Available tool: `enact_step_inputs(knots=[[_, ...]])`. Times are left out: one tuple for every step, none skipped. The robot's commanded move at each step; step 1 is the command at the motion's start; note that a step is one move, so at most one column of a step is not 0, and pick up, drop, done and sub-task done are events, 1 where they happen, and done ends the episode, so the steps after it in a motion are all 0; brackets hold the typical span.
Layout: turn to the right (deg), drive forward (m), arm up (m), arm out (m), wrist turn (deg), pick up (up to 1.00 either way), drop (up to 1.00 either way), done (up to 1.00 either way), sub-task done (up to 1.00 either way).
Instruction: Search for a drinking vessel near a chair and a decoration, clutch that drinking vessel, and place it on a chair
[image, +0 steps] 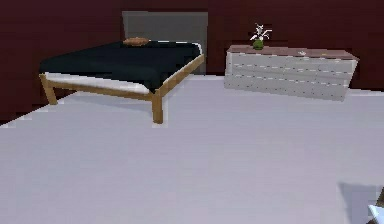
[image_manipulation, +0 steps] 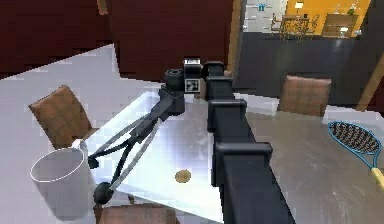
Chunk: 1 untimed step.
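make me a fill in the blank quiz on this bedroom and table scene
1. The small potted plant stands ____ the white chest of drawers.
2. In the forward view, the wooden-framed bed with dark covers stands ____ of those drawers.
3. The white cylindrical mug sits at the arm side view's lower ____.
4. The blue racket lies at that view's ____ edge.
Missing words: on; left; left; right.
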Motion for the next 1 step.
enact_step_inputs(knots=[[0.0, 0.00, 0.00, 0.00, 45.0, 0.00, 0.00, 0.00, 0.00]])
